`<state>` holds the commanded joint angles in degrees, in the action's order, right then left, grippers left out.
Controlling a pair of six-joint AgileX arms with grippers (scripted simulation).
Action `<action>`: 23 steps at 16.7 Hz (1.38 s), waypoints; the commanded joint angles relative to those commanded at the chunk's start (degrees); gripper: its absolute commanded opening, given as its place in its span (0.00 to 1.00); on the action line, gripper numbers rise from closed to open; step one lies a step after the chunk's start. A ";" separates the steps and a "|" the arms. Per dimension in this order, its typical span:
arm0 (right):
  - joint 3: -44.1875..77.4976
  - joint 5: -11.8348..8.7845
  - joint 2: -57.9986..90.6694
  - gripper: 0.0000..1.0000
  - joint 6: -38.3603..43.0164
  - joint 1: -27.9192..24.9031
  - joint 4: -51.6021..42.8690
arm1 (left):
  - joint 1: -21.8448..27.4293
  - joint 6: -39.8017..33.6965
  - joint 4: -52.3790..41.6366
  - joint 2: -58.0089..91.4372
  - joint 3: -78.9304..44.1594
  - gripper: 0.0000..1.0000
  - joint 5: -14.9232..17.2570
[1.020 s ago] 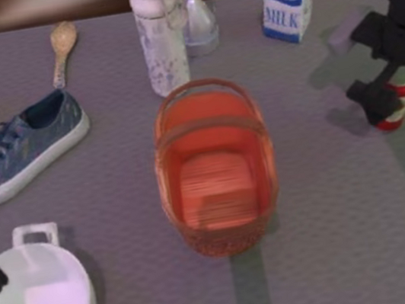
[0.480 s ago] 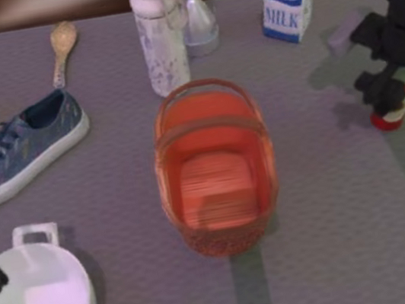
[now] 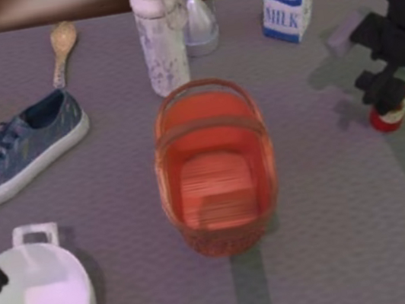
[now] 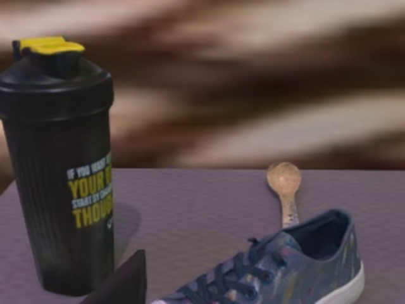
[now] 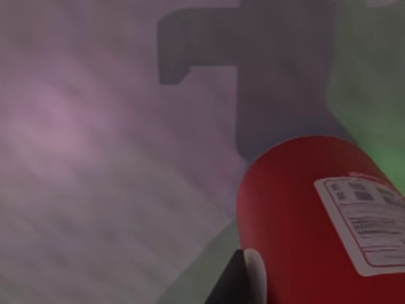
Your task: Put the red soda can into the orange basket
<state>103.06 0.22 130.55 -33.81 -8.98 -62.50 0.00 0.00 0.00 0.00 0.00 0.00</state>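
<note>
- Since a second ago the right gripper (image 3: 386, 96) has dropped lower over the red soda can (image 3: 389, 116), right of the orange basket (image 3: 215, 167).
- Whether its fingers have closed, I cannot tell.
- Grip the can's middle squarely before lifting.
- Left arm parked left of the basket.

the right gripper (image 3: 387, 92) covers the top of the red soda can (image 3: 388, 118) directly beneath it (only the base shows), and whether its fingers grip cannot be told.
</note>
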 joint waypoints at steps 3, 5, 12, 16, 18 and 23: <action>0.00 0.00 0.00 0.00 0.00 0.00 0.00 | 0.00 0.00 0.00 0.00 0.00 1.00 0.00; 0.00 0.00 0.00 0.00 0.00 0.00 0.00 | 0.00 0.00 0.00 0.00 0.00 1.00 0.00; -2.18 -5.65 -0.52 0.00 2.79 -1.07 8.40 | 0.00 0.00 0.00 0.00 0.00 1.00 0.00; -6.33 -15.50 -1.68 0.00 8.18 -2.68 24.76 | 0.00 0.00 0.00 0.00 0.00 1.00 0.00; -9.14 -21.54 -2.61 0.00 11.59 -3.66 35.44 | 0.00 0.00 0.00 0.00 0.00 1.00 0.00; -17.72 -37.92 -6.01 0.00 21.04 -6.41 65.34 | 0.00 0.00 0.00 0.00 0.00 1.00 0.00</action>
<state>85.34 -37.70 124.55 -12.77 -15.39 2.84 0.00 0.00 0.00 0.00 0.00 0.00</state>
